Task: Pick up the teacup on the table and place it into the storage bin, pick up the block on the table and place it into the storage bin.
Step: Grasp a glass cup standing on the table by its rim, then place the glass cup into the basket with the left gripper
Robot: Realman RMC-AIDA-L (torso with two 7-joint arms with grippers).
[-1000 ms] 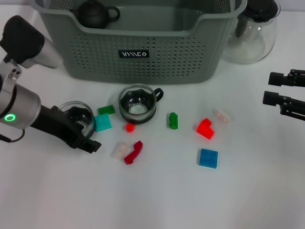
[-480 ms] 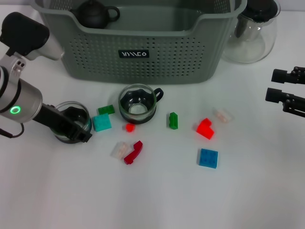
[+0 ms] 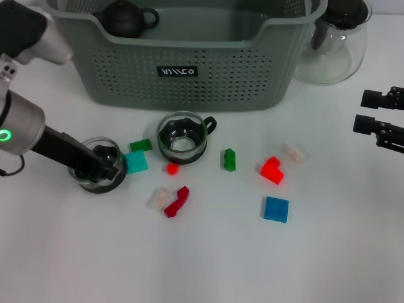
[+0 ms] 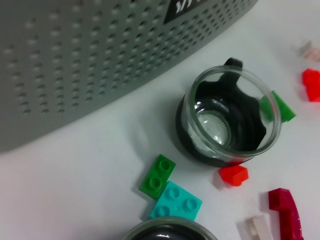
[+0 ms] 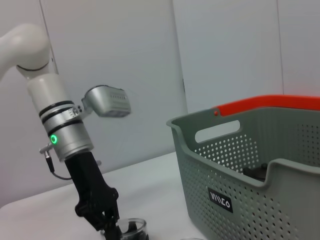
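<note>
Two glass teacups stand on the white table in front of the storage bin (image 3: 189, 63). My left gripper (image 3: 106, 168) is down at the left teacup (image 3: 95, 180), touching its rim; the right wrist view shows the same left gripper (image 5: 107, 222) beside that teacup (image 5: 134, 227). The other teacup (image 3: 183, 136), with a black base and handle, stands free in the middle and shows right of centre in the left wrist view (image 4: 227, 120). Several blocks lie loose: cyan (image 3: 135, 163), green (image 3: 229, 159), red (image 3: 271, 170), blue (image 3: 276, 209). My right gripper (image 3: 366, 112) hovers open at the right edge.
A dark teapot (image 3: 126, 17) sits inside the bin's back left corner. A clear glass pitcher (image 3: 338, 41) stands right of the bin. A dark red curved piece (image 3: 177, 202) and pale blocks (image 3: 158, 197) lie near the front.
My left arm has drawn back to the left and its gripper has moved from the table in front of the left teacup up onto that teacup. The right arm barely shifted.
</note>
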